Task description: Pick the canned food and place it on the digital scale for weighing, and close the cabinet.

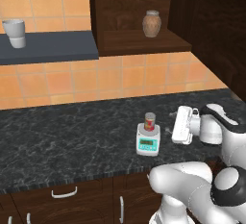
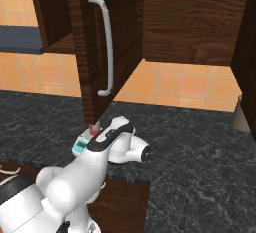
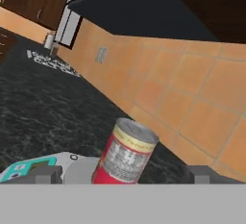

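The canned food (image 1: 150,121) stands upright on the round plate of the digital scale (image 1: 148,143), which sits on the dark marbled counter (image 1: 72,131) near its front edge. The can is a small cylinder with a red label and a pale metal top band; in the hand view the canned food (image 3: 125,153) shows a silver lid with a raised rim, a yellowish strip under it, a grey printed panel on the red label, and it leans to the right only because the camera is rolled. The scale is a flat white square with a teal-green display panel on the side facing the counter edge; in the hand view the digital scale (image 3: 57,166) lies under the can with its teal panel at the lower left.

The gripper (image 1: 172,130) is just to the right of the scale, level with the can and pointing toward it. Its fingers (image 3: 45,174) stand apart, one dark tip on each side of the can with open space between tip and label, so the pincer is spread and holds nothing.

Above and behind the scale the cabinet (image 1: 139,16) is dark brown wood, its inside shelf showing a brown ceramic jar (image 1: 151,23). In the right base view the cabinet door (image 2: 107,42) is swung out over the scale, with a vertical silver bar handle (image 2: 105,47). Left of the cabinet, a grey shelf (image 1: 48,47) carries a white cup (image 1: 15,33)
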